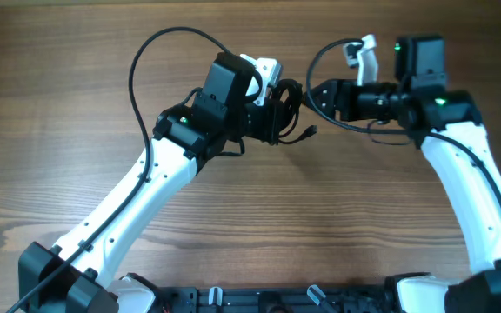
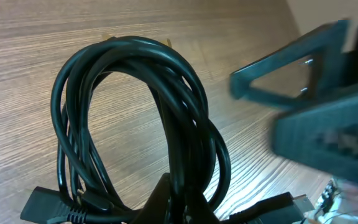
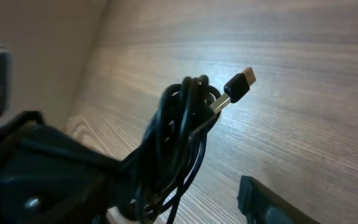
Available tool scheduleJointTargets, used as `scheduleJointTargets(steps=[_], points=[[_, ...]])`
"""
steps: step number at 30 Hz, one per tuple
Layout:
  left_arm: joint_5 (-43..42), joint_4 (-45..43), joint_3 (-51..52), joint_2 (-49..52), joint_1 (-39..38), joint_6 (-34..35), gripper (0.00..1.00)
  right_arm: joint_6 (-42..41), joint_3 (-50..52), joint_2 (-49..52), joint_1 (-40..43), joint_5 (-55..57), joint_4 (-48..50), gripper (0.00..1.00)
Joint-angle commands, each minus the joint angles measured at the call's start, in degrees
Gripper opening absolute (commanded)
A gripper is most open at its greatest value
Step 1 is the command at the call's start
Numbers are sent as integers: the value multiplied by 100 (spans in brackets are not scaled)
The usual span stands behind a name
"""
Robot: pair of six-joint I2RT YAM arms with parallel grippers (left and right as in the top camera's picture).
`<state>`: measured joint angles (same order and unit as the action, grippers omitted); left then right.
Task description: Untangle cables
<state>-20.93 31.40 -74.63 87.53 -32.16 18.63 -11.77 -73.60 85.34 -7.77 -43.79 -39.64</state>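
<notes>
Overhead view: the left gripper (image 1: 270, 111) is clamped tight on the cables (image 1: 287, 106), a black coil of several loops standing up from its jaws. The left arm runs diagonally up to the coil from its near base, wrist bent in towards it. Opposite the coil, the right gripper (image 1: 314, 92) points level at the loops, tip just beside them; its jaws are more than half open. Right forearm turned inward. A metal-tipped plug (image 3: 240, 84) juts from the coil above the wooden table (image 1: 68, 78).
</notes>
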Motion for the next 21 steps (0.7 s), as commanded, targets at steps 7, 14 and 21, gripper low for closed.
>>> scheduleJointTargets(steps=[7,14,21], points=[[-111,-81,-66,-20,20,435,4,-236,-94,435,-291,48,457,61],[-111,-101,-63,-20,20,437,4,-262,-90,525,-415,-70,549,57],[-111,-120,-66,-20,20,435,4,-463,-90,839,-466,269,352,29]])
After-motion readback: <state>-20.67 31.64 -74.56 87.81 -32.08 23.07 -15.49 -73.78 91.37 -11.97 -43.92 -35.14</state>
